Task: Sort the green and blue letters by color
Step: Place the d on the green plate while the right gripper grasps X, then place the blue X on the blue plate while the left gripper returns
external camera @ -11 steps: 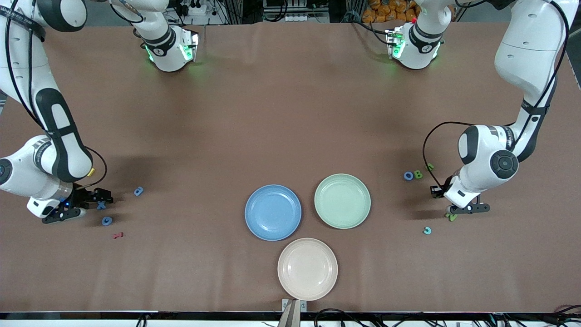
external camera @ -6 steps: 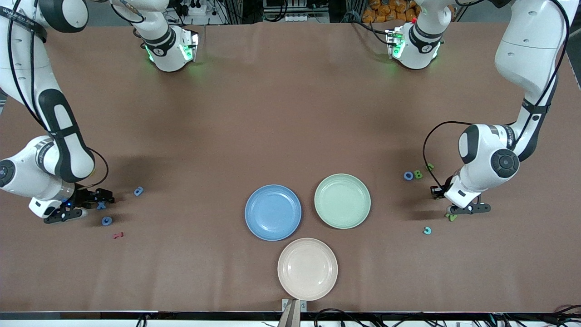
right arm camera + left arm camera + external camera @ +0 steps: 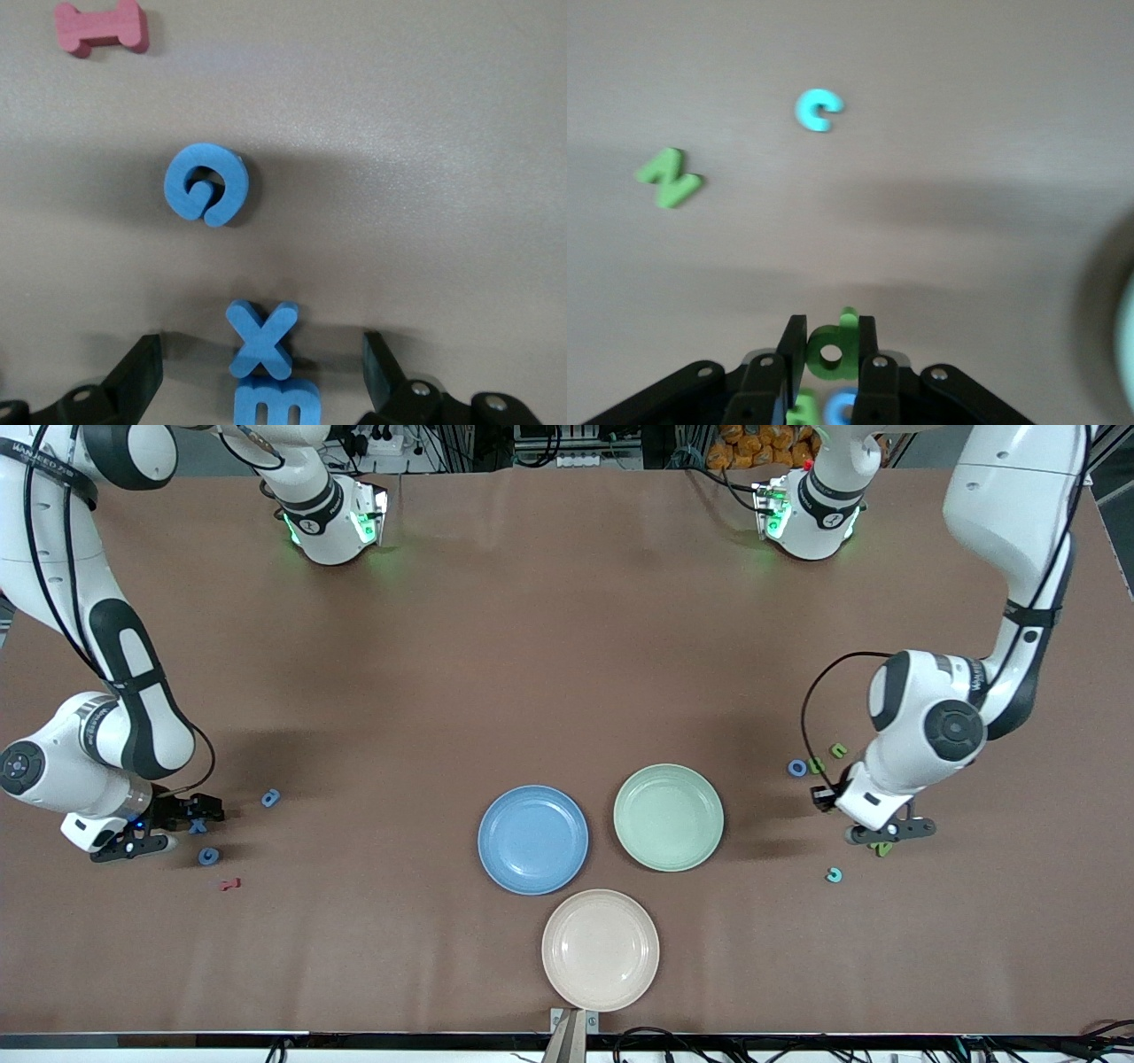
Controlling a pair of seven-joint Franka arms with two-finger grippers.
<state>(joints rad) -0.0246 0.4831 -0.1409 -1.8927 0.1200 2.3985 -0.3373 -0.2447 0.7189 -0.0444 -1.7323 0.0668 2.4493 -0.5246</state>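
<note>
My left gripper (image 3: 886, 833) (image 3: 831, 354) is shut on a green P-shaped letter (image 3: 831, 348) and holds it just above the table at the left arm's end. That letter is hidden in the front view. A green N (image 3: 882, 849) (image 3: 670, 177) and a light blue C (image 3: 834, 875) (image 3: 819, 110) lie nearby. A blue O (image 3: 797, 768), a green B (image 3: 816, 765) and another green letter (image 3: 837, 750) lie farther from the camera. My right gripper (image 3: 182, 822) (image 3: 262, 381) is open and low, its jaws wide on either side of a blue X (image 3: 197, 825) (image 3: 262, 338) and a blue M (image 3: 276, 400). A blue G (image 3: 208, 856) (image 3: 206, 185) lies nearer the camera.
A blue plate (image 3: 532, 839), a green plate (image 3: 668, 817) and a white plate (image 3: 600, 950) stand empty mid-table. A dark red letter (image 3: 230, 884) (image 3: 100, 26) lies near the G. One more blue letter (image 3: 270, 798) lies beside the right gripper, toward the plates.
The left arm has shifted a little toward the green plate with the green letter in its gripper. The right gripper has barely moved.
</note>
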